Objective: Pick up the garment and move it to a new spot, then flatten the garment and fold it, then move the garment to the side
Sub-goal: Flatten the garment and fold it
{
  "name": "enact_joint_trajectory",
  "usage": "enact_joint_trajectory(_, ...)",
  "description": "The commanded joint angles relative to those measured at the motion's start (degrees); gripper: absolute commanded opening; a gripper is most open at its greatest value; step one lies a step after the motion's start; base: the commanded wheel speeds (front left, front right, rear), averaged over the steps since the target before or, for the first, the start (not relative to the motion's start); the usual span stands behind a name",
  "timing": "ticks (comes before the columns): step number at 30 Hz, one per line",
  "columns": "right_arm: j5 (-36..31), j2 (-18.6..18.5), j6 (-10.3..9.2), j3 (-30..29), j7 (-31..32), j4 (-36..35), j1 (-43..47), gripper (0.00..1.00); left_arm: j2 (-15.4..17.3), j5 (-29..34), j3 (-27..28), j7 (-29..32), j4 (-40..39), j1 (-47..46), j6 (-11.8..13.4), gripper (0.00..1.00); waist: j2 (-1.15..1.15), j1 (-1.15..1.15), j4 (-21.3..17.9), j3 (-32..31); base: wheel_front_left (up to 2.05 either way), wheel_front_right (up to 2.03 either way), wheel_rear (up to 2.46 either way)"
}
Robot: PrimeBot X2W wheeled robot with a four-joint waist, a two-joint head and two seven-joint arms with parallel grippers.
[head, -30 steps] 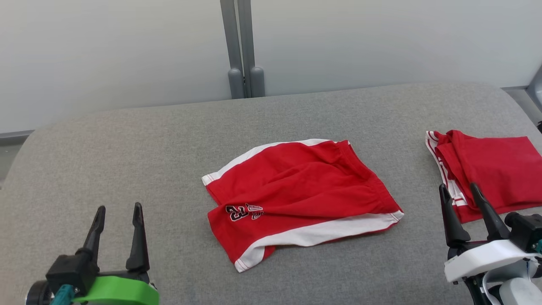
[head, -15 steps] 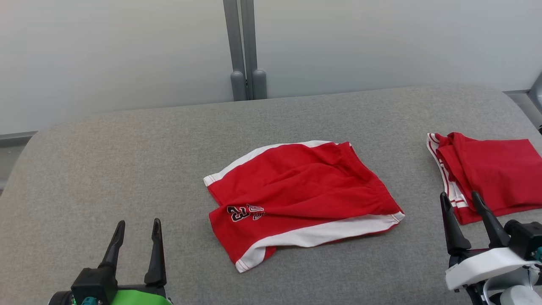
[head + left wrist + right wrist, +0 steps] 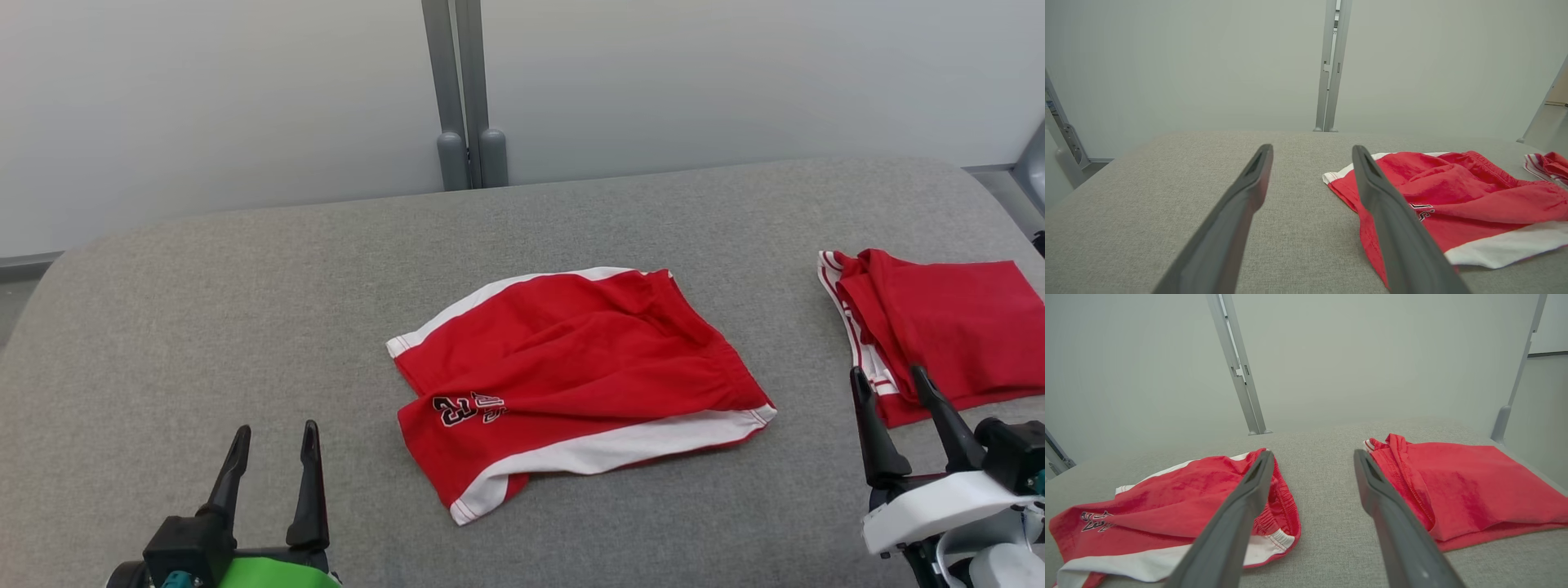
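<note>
The garment, a pair of red shorts (image 3: pixel 571 367) with white trim and a black number print, lies rumpled and partly doubled over in the middle of the grey padded table (image 3: pixel 245 278). My left gripper (image 3: pixel 276 427) hovers open at the near left, short of the shorts' left edge and touching nothing. In the left wrist view the shorts (image 3: pixel 1453 192) lie just right of that gripper (image 3: pixel 1312 148). My right gripper (image 3: pixel 887 371) is open at the near right. Its wrist view shows its fingers (image 3: pixel 1313 453) spread over bare table with the shorts (image 3: pixel 1167 494) to their left.
A second red garment (image 3: pixel 947 327) with white stripes lies folded at the table's right side, just beyond my right gripper; it is also in the right wrist view (image 3: pixel 1466 482). A grey post (image 3: pixel 463 90) rises behind the table against a pale wall. The table's corners are rounded.
My left gripper has moved right, closer to the shorts, and sits lower in the head view. The right gripper has barely shifted. Neither garment has moved.
</note>
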Motion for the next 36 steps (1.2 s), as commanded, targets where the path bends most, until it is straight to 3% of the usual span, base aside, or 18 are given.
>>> enact_joint_trajectory(1,0.3,-0.7,0.03,0.2,0.6,0.3,-1.0,1.0,-0.6,-0.9,0.3,-0.1,0.3,0.2,-0.7,1.0,0.0,0.0,0.0,0.1,0.0,0.0,0.0)
enact_joint_trajectory(6,1.8,-2.6,0.03,3.3,5.7,1.5,-3.4,1.0,-1.4,-3.8,-2.2,6.4,2.0,-0.4,-2.8,1.0,0.0,0.0,0.3,0.7,0.0,0.0,0.0)
enact_joint_trajectory(13,5.8,-7.1,0.02,11.2,16.9,5.1,-8.8,1.0,-4.0,-11.0,-7.2,23.0,3.8,-1.6,-6.4,1.0,0.0,0.0,1.8,2.3,0.0,0.0,0.0)
enact_joint_trajectory(20,9.1,-11.0,0.03,17.4,23.6,8.6,-13.7,1.0,-5.5,-13.1,-10.9,30.9,8.4,-5.5,-7.4,1.0,0.0,0.0,3.6,5.4,0.0,0.0,0.0)
enact_joint_trajectory(26,11.5,-13.0,0.02,21.9,25.8,10.6,-16.7,1.0,-7.0,-14.9,-12.9,33.7,15.0,-10.2,-8.3,1.0,0.0,0.0,4.4,7.6,0.0,0.0,0.0)
enact_joint_trajectory(36,16.0,-15.4,0.02,28.6,29.1,12.1,-20.6,1.0,-8.3,-18.4,-14.3,31.4,22.1,-15.8,-9.4,1.0,0.0,0.0,3.8,8.9,0.0,0.0,0.0)
